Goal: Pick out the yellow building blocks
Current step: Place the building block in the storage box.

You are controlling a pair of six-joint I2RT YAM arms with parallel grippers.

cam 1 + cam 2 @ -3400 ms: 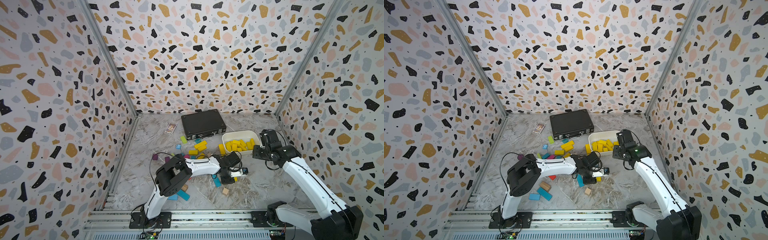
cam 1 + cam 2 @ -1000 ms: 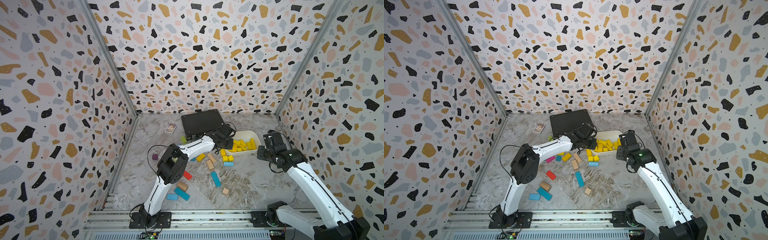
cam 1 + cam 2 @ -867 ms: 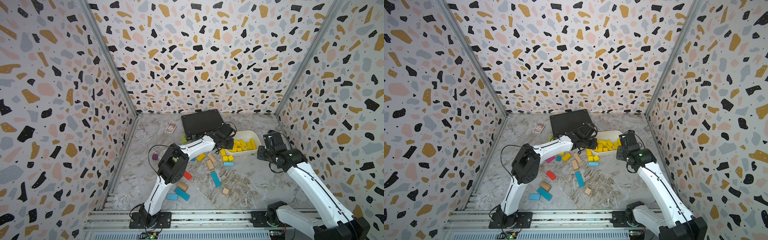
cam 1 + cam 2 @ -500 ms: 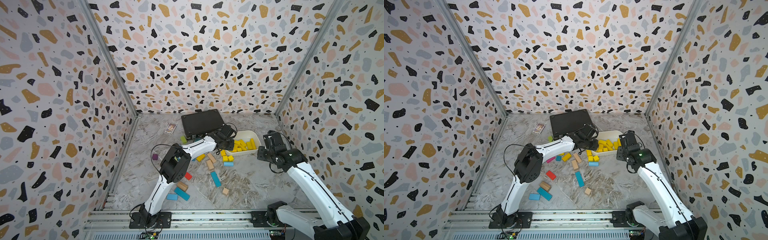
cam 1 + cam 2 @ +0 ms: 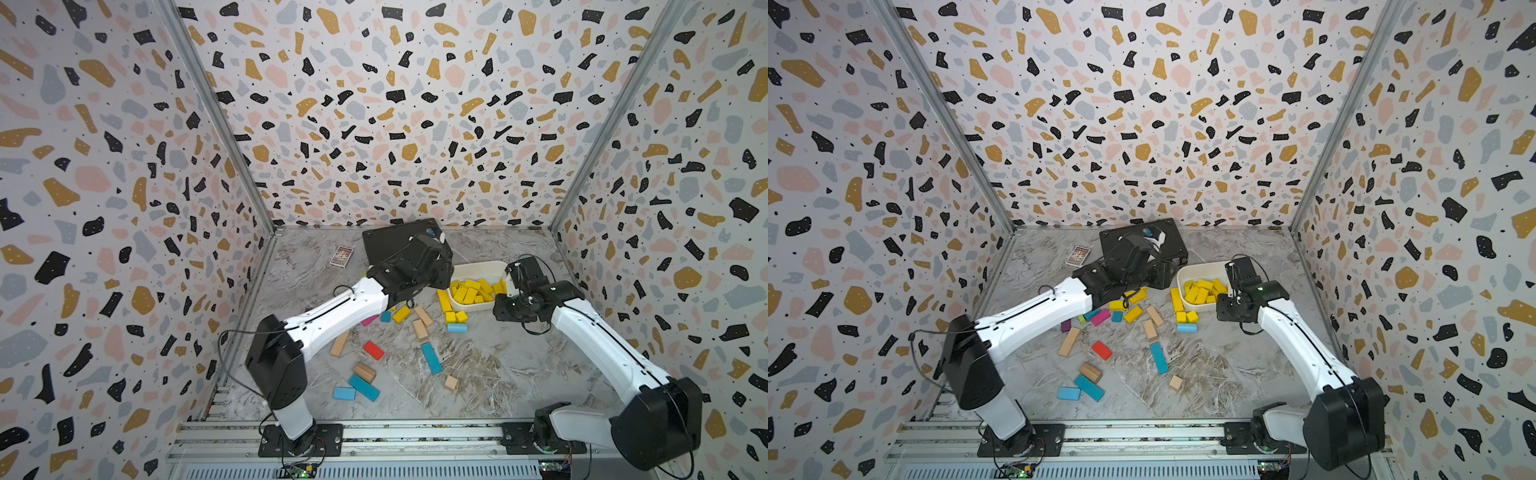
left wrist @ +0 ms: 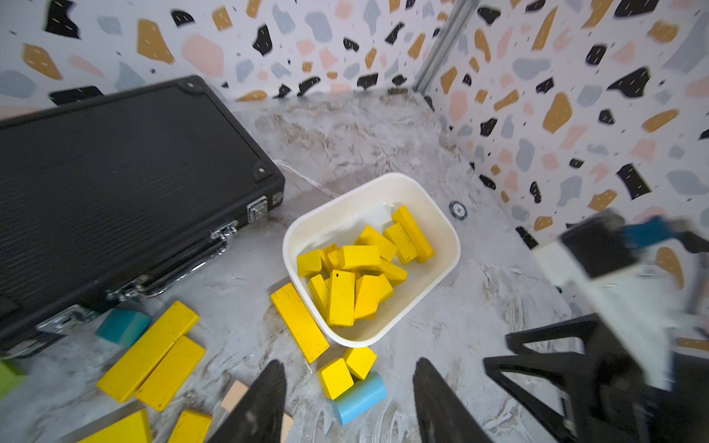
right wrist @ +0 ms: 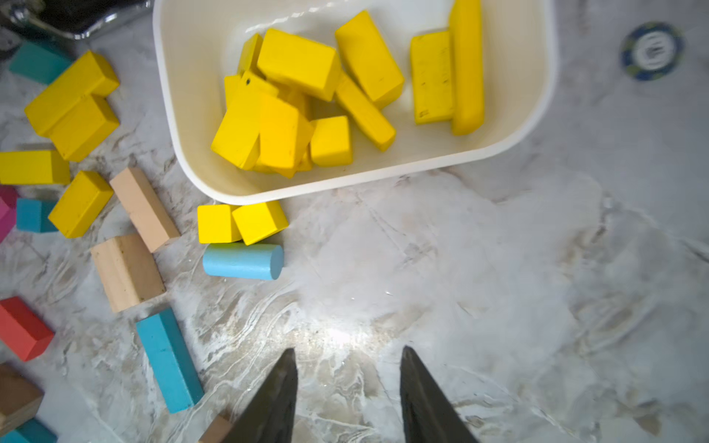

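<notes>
Yellow building blocks [image 5: 456, 317] at tray's [image 5: 478, 272] seven o'clock look light, slick — we'd pinch flat sides; left gripper [image 6: 350, 362], right gripper [image 7: 348, 351] half-open, empty.

A white plastic tub [image 5: 1187, 272] on the marbled grey bench [image 5: 1225, 365] holds a heap of bright yellow painted wooden blocks [image 5: 1202, 291]. A long yellow bar [image 5: 1177, 300] lies just beside its wall. Two yellow cubes [image 5: 1186, 317] sit just beside a pale blue wooden cylinder [image 5: 1186, 327]. More yellow blocks [image 5: 1133, 313] lie near the black hard case [image 5: 1173, 244].
</notes>
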